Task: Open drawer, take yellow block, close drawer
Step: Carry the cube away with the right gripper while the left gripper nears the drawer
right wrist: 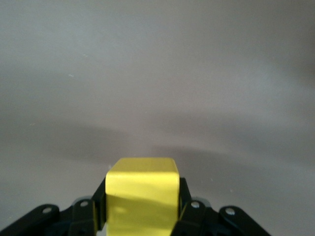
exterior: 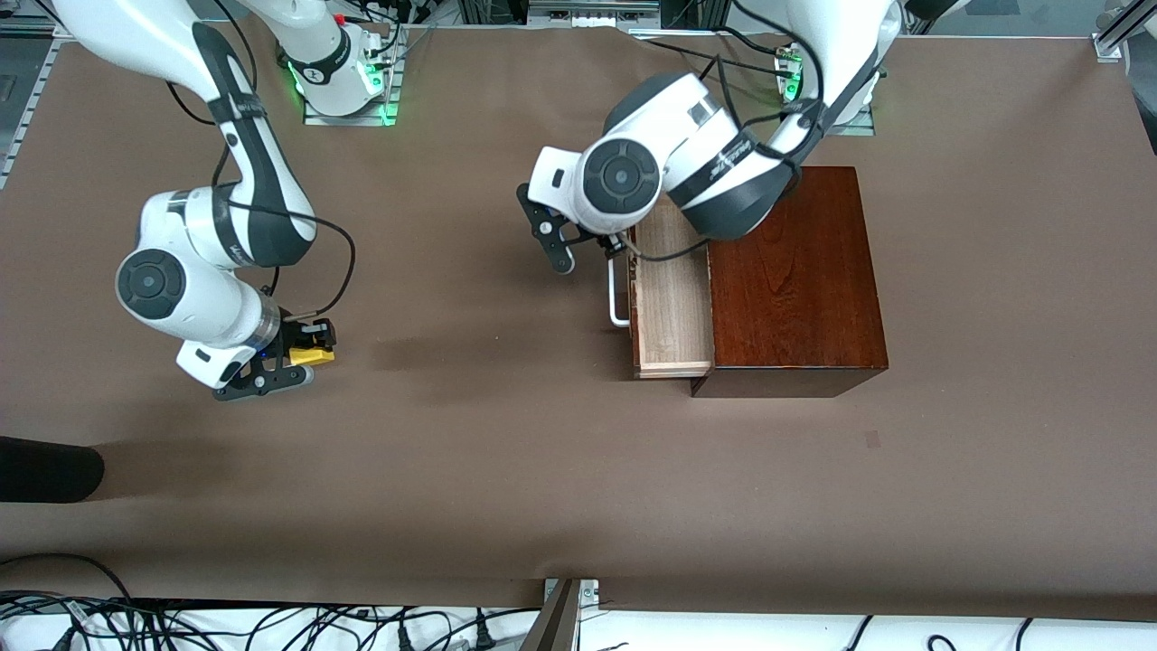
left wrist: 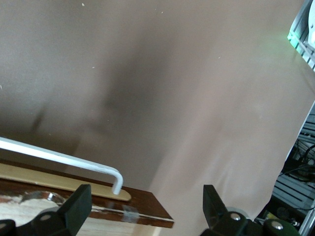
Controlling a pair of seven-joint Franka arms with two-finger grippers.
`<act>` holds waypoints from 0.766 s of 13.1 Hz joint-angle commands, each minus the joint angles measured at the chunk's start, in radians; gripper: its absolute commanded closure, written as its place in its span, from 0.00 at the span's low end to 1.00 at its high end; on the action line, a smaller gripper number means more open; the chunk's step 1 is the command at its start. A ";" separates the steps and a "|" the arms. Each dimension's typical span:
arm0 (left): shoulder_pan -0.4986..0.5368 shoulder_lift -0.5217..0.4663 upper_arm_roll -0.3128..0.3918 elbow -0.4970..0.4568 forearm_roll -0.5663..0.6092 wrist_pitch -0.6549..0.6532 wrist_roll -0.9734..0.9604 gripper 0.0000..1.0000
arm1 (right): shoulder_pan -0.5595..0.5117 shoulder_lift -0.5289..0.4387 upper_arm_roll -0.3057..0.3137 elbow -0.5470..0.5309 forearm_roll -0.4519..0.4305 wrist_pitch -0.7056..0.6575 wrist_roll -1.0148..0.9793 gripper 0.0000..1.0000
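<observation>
The drawer (exterior: pixel 673 303) is pulled out of the mahogany box (exterior: pixel 795 280), and the part of its pale tray that shows is bare. Its white handle (exterior: pixel 617 294) faces the right arm's end of the table. My left gripper (exterior: pixel 622 246) is open at the end of the handle that lies farther from the front camera. In the left wrist view the handle (left wrist: pixel 59 158) and the drawer's dark front (left wrist: pixel 147 209) lie just past my open left gripper (left wrist: pixel 145 209). My right gripper (exterior: pixel 305 351) is shut on the yellow block (exterior: pixel 313 356), low over the table near the right arm's end. The block (right wrist: pixel 142 194) fills my right gripper (right wrist: pixel 142 209).
The brown table cover (exterior: pixel 506 434) spreads between the two grippers. A dark object (exterior: pixel 45 470) juts in at the table's edge at the right arm's end, nearer the front camera. Cables lie along the edge nearest the front camera.
</observation>
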 commanded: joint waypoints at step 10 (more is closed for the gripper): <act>-0.004 0.040 0.017 -0.219 0.265 0.245 0.563 0.00 | -0.021 0.040 0.009 -0.247 0.023 0.309 0.132 0.97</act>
